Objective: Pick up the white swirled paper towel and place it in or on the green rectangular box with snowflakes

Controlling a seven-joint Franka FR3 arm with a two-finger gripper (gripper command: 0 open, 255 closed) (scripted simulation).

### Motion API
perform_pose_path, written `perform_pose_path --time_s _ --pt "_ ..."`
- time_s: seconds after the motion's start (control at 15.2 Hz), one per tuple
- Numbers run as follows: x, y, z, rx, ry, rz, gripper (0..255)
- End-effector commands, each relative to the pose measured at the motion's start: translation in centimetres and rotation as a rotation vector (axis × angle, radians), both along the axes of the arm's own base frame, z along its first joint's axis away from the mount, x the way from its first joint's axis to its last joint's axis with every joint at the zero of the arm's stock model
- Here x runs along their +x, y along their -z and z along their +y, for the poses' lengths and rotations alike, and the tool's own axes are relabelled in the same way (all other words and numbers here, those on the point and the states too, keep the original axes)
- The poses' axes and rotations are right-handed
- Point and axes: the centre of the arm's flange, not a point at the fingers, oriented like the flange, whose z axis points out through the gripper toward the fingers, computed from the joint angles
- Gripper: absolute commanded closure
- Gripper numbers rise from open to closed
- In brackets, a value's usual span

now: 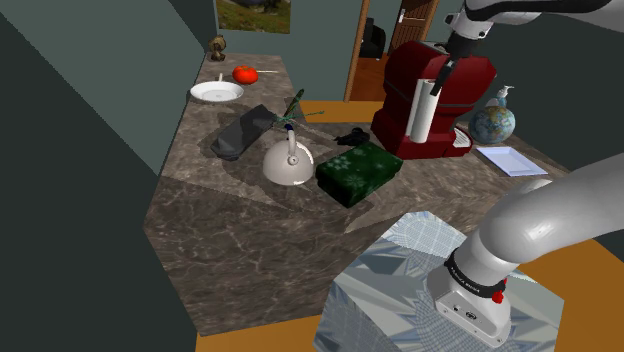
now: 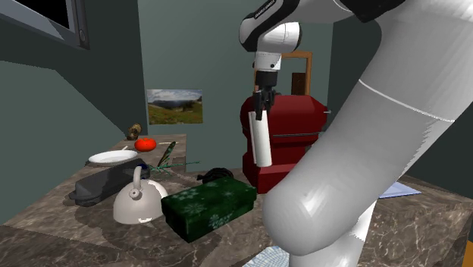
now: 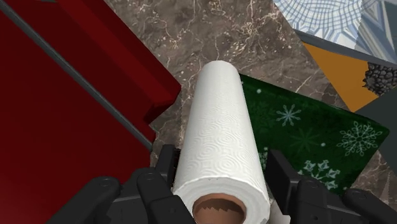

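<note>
Paper towel roll [image 3: 219,121] in tool [image 3: 221,172], aloft between red machine [image 3: 63,114] and green box [image 3: 312,133]

We list one bench [image 1: 250,250] of brown veined stone. On it we count:
- a dark green box [image 1: 359,170] with pale snowflakes, near the middle
- a white kettle [image 1: 288,163] just beside the box
- a dark grey slab [image 1: 240,132] behind the kettle
- a white plate [image 1: 217,91] and a red tomato [image 1: 245,74] at the far end
- a big red machine [image 1: 395,95]
- a small black thing [image 1: 352,136] between the machine and the box
- a globe [image 1: 494,124] and a pale tray [image 1: 510,160] on the shoulder view's right
</note>
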Motion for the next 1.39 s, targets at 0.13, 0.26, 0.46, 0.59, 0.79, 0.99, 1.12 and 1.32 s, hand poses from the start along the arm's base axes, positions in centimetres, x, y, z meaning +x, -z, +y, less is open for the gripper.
perform_pose_path --time_s 0.13,0.26,0.46,0.59,0.79,0.99,1.12,1.32 --pt "1.4 -2.2 4.0 0.000 0.000 0.000 255" --pt "2.2 -3.2 6.2 0.000 0.000 0.000 255" --pt "3.5 -4.8 9.6 0.000 0.000 0.000 255" --pt "4.4 -5.9 11.9 0.000 0.000 0.000 255" --pt "5.7 -7.5 15.3 0.000 0.000 0.000 255" --pt "6.9 -8.9 18.4 0.000 0.000 0.000 255" --pt "6.9 -7.9 18.4 0.000 0.000 0.000 255" --pt "6.9 -6.3 18.4 0.000 0.000 0.000 255"
